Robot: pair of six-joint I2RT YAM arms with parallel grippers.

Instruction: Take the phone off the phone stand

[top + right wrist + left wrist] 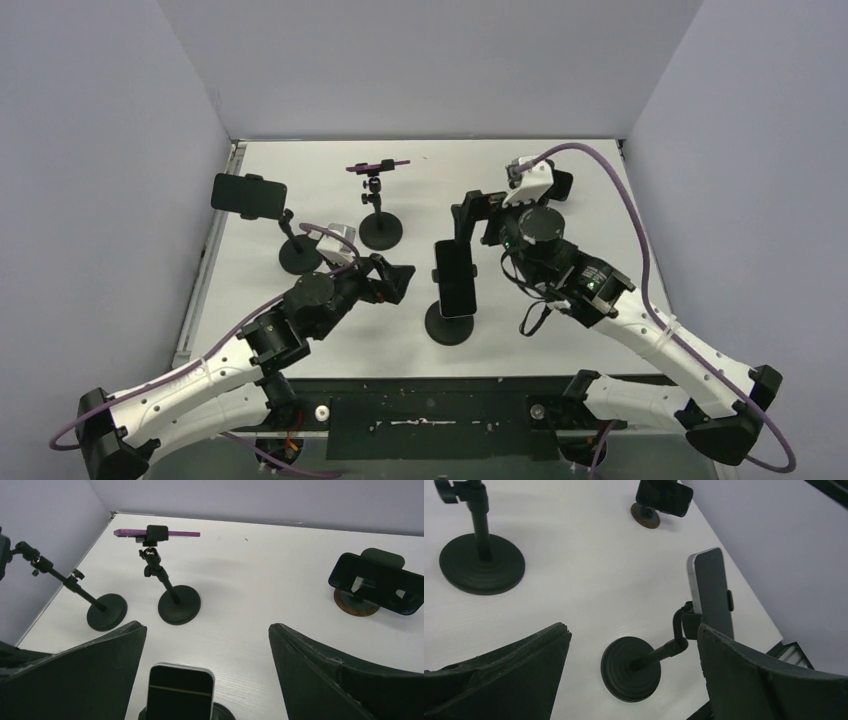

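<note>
Left jaws spread beside the phone (711, 592); three more stands (380, 232) behind.

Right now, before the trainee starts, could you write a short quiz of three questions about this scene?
1. True or false: the purple phone lies loose, outside any stand.
2. The black phone on the brown-based stand sits: A) sideways, B) upright, C) face down.
3. Fill in: the left gripper and the right gripper both stand ___.
Key: 1 false; 2 A; 3 open.
</note>
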